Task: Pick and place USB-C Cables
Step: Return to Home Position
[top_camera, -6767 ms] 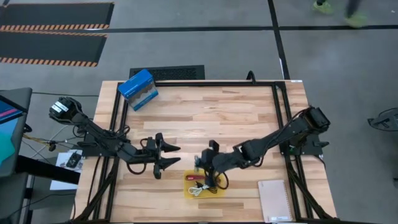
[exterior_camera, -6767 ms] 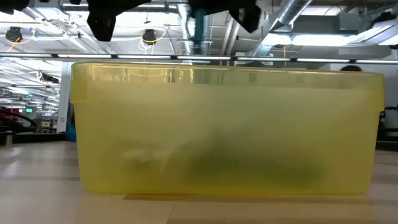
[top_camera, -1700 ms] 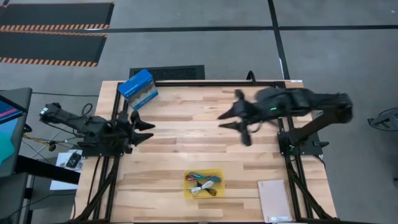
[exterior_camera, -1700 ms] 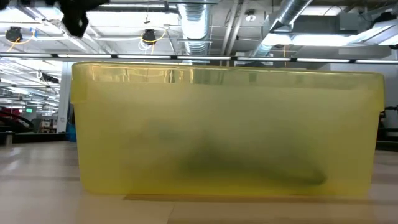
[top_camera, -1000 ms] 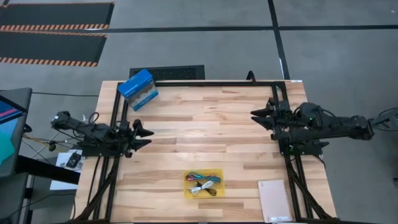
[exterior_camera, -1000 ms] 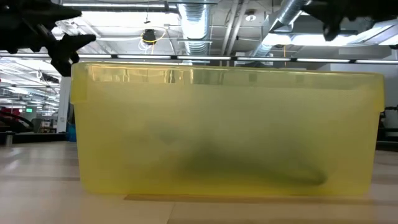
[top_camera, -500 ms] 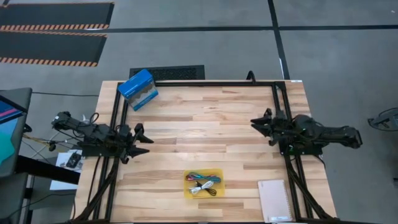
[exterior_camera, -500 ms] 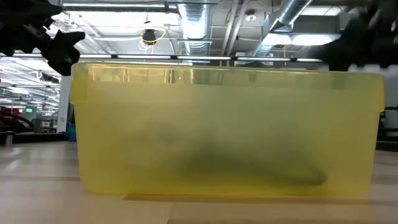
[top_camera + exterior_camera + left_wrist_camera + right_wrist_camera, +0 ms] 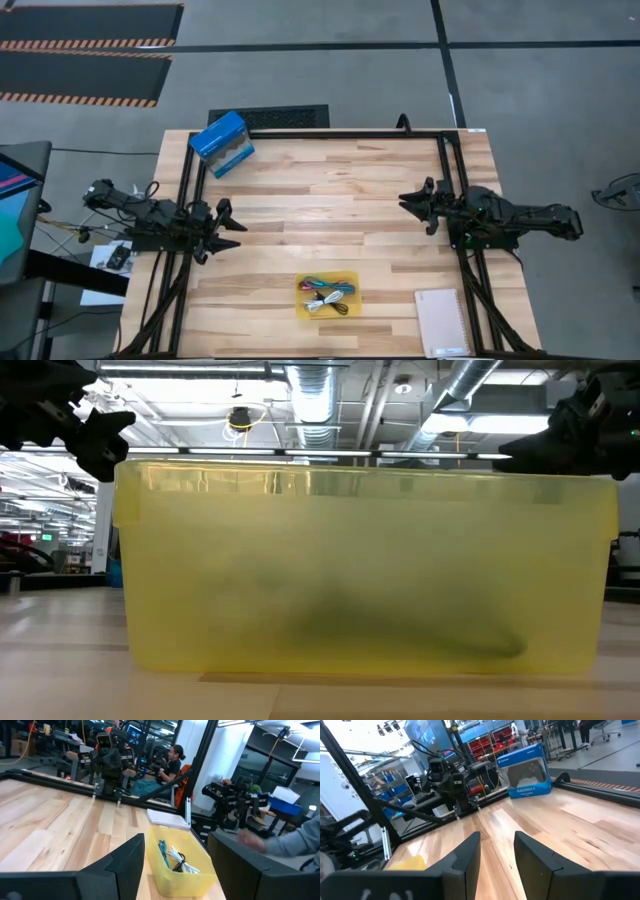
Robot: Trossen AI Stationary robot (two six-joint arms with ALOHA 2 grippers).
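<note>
USB-C cables lie in yellow tray, near side of table; none loose. Your placing looks done. Left end effector wide, empty, left edge; right end effector parted, empty, right edge. You have nothing left to do.

Table middle open; yellow tray near edge (blue box cornered).
</note>
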